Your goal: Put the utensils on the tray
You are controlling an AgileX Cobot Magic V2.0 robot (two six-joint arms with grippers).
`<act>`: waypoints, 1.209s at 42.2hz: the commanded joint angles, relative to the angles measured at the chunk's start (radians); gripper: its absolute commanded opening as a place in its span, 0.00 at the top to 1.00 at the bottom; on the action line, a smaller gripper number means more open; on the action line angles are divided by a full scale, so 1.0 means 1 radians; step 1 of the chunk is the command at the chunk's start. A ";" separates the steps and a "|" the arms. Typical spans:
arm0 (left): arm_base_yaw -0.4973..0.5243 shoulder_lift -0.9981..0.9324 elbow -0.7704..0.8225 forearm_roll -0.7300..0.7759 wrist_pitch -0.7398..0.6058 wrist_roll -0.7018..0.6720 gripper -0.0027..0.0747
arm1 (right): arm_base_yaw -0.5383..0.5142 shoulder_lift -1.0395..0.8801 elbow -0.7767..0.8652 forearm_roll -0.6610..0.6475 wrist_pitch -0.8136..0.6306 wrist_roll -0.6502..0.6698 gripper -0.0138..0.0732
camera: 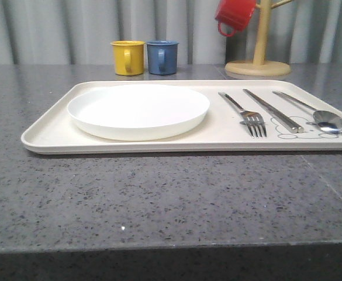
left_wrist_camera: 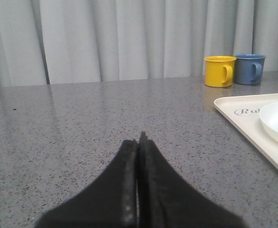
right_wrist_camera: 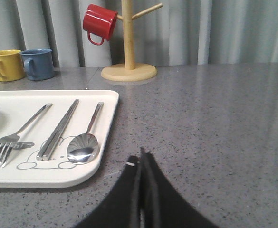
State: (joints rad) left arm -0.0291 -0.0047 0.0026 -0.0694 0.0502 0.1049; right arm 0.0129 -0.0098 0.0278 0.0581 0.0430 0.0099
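The cream tray (camera: 48,132) lies across the grey table. On its right part three silver utensils lie side by side: a fork (camera: 251,120), a pair of chopsticks (camera: 273,110) and a spoon (camera: 327,122). The right wrist view shows the same fork (right_wrist_camera: 5,145), chopsticks (right_wrist_camera: 58,130) and spoon (right_wrist_camera: 83,147) over the rabbit drawing on the tray (right_wrist_camera: 108,102). My right gripper (right_wrist_camera: 140,159) is shut and empty, low over the table just right of the tray's corner. My left gripper (left_wrist_camera: 139,142) is shut and empty over bare table, left of the tray (left_wrist_camera: 234,107).
A round white plate (camera: 138,110) sits on the tray's left half. Behind the tray stand a yellow mug (camera: 127,57) and a blue mug (camera: 162,57). At the back right is a wooden mug tree (camera: 258,64) with a red mug (camera: 235,16) hanging on it.
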 commanded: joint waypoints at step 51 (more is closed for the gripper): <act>0.003 -0.020 0.013 -0.001 -0.080 -0.009 0.99 | 0.024 -0.016 -0.001 -0.013 -0.085 -0.002 0.92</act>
State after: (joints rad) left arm -0.0291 -0.0047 0.0026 -0.0694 0.0502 0.1049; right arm 0.0351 -0.0098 0.0278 0.0570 0.0414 0.0115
